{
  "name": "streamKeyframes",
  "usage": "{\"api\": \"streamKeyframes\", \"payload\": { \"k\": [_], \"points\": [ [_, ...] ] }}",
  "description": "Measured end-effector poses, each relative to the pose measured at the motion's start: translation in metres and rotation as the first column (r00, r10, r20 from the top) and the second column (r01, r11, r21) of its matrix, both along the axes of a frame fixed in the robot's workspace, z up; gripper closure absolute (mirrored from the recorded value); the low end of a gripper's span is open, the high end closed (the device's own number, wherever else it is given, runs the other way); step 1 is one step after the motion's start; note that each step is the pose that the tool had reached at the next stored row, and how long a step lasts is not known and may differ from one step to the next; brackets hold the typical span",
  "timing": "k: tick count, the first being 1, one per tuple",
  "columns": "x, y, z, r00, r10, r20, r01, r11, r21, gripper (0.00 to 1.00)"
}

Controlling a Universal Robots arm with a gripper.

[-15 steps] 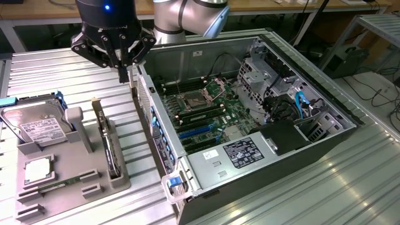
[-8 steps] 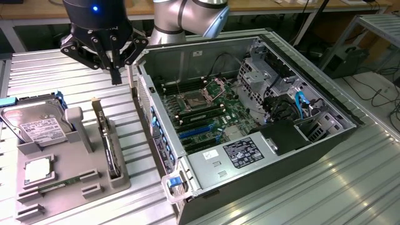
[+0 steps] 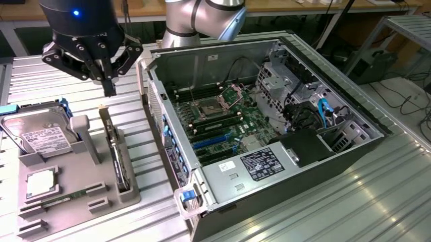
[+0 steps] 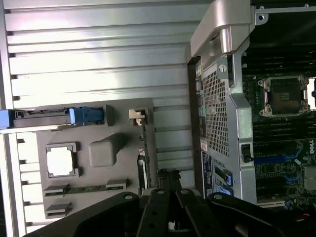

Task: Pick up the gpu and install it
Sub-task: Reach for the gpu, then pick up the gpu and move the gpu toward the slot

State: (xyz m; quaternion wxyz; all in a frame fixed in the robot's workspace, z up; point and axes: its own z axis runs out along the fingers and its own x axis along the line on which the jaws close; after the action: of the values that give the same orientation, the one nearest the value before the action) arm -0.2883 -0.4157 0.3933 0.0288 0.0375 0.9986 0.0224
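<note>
Over the grey holder tray [image 3: 81,171], at the exterior view's left of the open computer case [image 3: 202,63], the gripper [image 3: 109,91] is shown hanging from the arm. Its jaws are pressed together to a point and nothing is pinched between them.

The gpu [image 3: 116,151] is seen standing on edge in a slot along the side of the tray nearest the case, and the tray rests on the ribbed metal surface [image 3: 323,212]. The card's long axis is laid from the tray's far edge toward its near edge, roughly parallel to the case's side wall. The silver end bracket [image 4: 137,114] is placed at the far end.

The card lies below the jaws, and a clear gap is visible between them and its upper edge, so no contact is made. In the wrist view the card is presented as a thin strip [image 4: 146,158] running nearly in line with the dark finger links. The jaws are therefore judged to be set close over the card's line. The point along its length over which they stand cannot be told.

A hard drive [image 3: 40,138], a processor [image 3: 40,184] and a memory stick [image 3: 64,199] are seated on the side of the gpu away from the case. The blue expansion slots [image 3: 209,142] lie inside the case, well apart from the card. The pick-up is judged not yet begun.
</note>
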Motion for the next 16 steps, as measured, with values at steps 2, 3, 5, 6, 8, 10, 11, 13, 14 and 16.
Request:
{"api": "streamKeyframes", "payload": {
  "k": [2,3,5,6,8,10,11,13,14,16],
  "points": [
    [-0.005,-0.002,0.0,1.0,0.0,-0.0001,0.0,1.0,0.0,0.89],
    [-0.007,-0.0028,0.0001,1.0,0.0,-0.0001,0.0,1.0,-0.0001,0.89],
    [-0.012,-0.0049,0.0,1.0,0.0,0.0,0.0,1.0,0.0,0.89],
    [-0.015,-0.0064,0.0,1.0,0.0,0.0,0.0,1.0,0.0,0.89],
    [-0.018,-0.0079,0.0,1.0,0.0,0.0,0.0,1.0,0.0,0.89],
    [-0.021,-0.0092,0.0001,1.0,0.0,-0.0001,0.0,1.0,-0.0001,0.89],
    [-0.024,-0.0102,0.0,1.0,0.0,-0.0001,0.0,1.0,0.0,0.89],
    [-0.025,-0.0106,0.0,1.0,0.0,0.0001,0.0,1.0,0.0003,0.89],
    [-0.025,-0.0106,0.0,1.0,0.0,0.0001,0.0,1.0,0.0003,0.89],
    [-0.025,-0.0106,0.0,1.0,0.0,0.0,0.0,1.0,0.0002,0.89]
  ]
}}
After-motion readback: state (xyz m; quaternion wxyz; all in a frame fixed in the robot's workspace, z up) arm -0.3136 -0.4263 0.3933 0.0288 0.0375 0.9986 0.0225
